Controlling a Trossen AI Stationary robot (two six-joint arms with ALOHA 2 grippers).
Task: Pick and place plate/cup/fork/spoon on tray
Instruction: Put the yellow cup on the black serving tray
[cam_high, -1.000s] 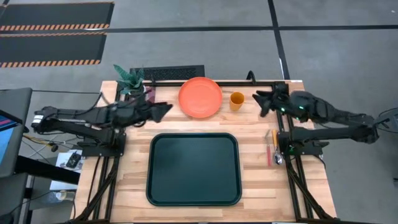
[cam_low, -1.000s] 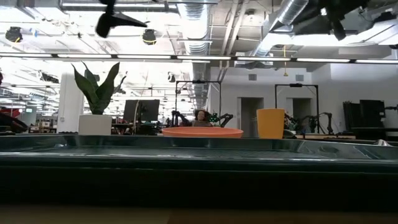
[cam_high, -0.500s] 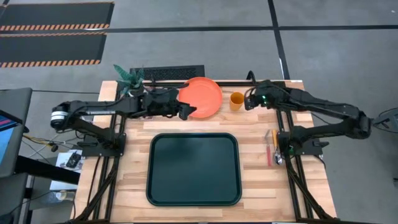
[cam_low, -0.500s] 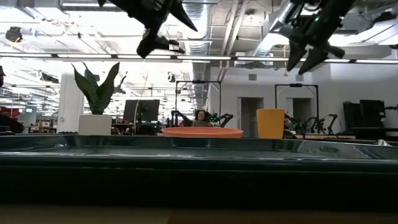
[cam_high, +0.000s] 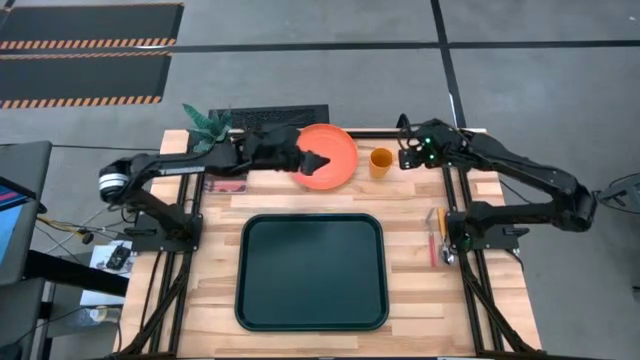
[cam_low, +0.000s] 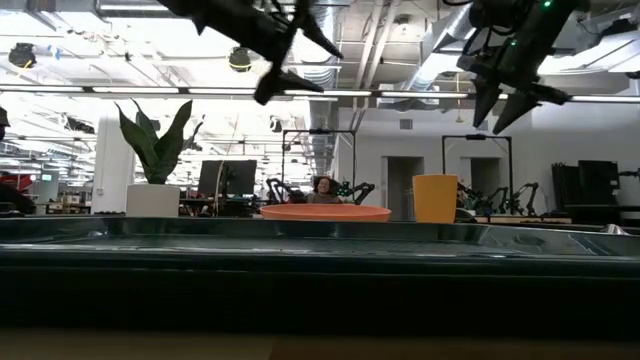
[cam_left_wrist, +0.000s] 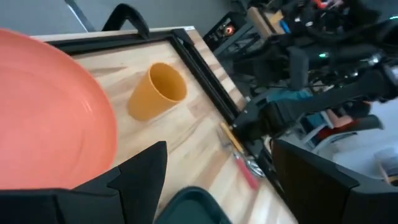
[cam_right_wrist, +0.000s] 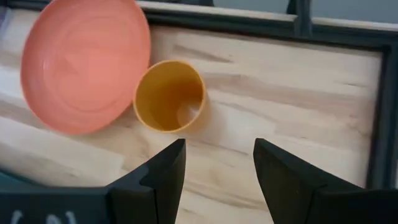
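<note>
While both arms hang above the far side of the table (cam_high: 210, 300), the tray (cam_high: 311, 272) lies flat and bare at the centre of the board, the biggest thing down there. Straight up at twelve o'clock from it sits the plate (cam_high: 330, 157), flat on the wood near the far edge, clear of the tray's rim. Over the plate's nine o'clock edge floats the left gripper (cam_high: 318, 160), fingers spread wide and holding nothing; from the table-level camera it is plainly up in the air, well above the plate (cam_low: 326, 212). Its own wrist camera looks past the two parted fingers at the plate's rim (cam_left_wrist: 56, 118) and the cup (cam_left_wrist: 157, 92) beyond.

Now the right gripper (cam_high: 404, 158): it hovers at three o'clock of the cup (cam_high: 381, 161), just beside it in the overhead shot, yet high above it from table level (cam_low: 505, 108). Its claw stands apart too, nothing between the fingers (cam_right_wrist: 158, 171), and its wrist camera looks down into the upright cup (cam_right_wrist: 170, 96) with the plate (cam_right_wrist: 84, 62) close alongside.

The cup stands upright at three o'clock of the plate, close by; whether they touch I cannot tell. At three o'clock of the tray, the fork (cam_high: 435, 240) and the spoon (cam_high: 445, 238) lie side by side, next to the right arm's base. A potted plant (cam_high: 208, 125) stands at the far corner, ten o'clock of the plate.
</note>
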